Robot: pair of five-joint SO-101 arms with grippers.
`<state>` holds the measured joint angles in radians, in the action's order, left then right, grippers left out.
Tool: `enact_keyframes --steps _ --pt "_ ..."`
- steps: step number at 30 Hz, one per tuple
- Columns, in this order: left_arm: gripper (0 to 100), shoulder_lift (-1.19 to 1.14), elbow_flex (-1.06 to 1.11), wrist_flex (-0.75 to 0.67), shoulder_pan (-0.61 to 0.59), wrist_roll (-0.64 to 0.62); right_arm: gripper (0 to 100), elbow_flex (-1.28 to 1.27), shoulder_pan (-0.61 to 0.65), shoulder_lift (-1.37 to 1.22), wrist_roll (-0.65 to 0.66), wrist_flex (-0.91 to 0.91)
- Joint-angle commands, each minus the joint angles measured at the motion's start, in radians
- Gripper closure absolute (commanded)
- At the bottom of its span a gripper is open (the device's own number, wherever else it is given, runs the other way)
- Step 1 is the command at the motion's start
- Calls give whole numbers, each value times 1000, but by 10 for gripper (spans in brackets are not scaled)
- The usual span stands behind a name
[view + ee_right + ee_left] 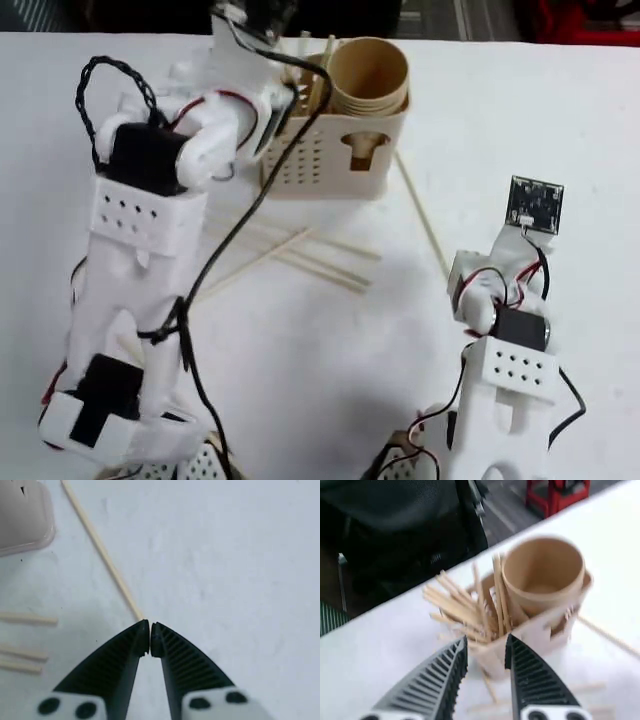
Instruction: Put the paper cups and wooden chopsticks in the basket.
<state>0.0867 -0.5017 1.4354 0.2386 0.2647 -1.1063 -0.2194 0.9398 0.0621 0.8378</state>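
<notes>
Left jaws parted near basket (540,627); right jaws closed.

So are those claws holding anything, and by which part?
Left gripper: nothing, open. Right gripper: shut, the end of a chopstick at its tips; whether pinched, cannot tell.

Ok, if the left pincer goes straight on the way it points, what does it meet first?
Probably the basket: its near corner lies straight ahead of the open left pincer, just under the chopsticks standing in it. Depth is unclear, so a leaning stick could touch first.
</notes>
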Motion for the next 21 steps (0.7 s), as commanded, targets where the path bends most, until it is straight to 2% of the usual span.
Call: enact_keyframes --steps 1,4,7,13,17,21 --pt "858 50 -43 130 -13 34 979 3 -12 10 -5 -15" --pt "814 50 -43 219 -31 31 979 3 -8 8 -5 -15" --pt "779 50 -43 269 -68 -31 979 3 -8 8 -5 -15" --pt "758 64 23 295 -147 -48 979 2 -7 8 -5 -15" --pt "759 104 169 270 -166 -5 979 0 -7 8 -5 -15" --pt "759 199 407 146 -166 28 979 -9 -5 12 -5 -21"
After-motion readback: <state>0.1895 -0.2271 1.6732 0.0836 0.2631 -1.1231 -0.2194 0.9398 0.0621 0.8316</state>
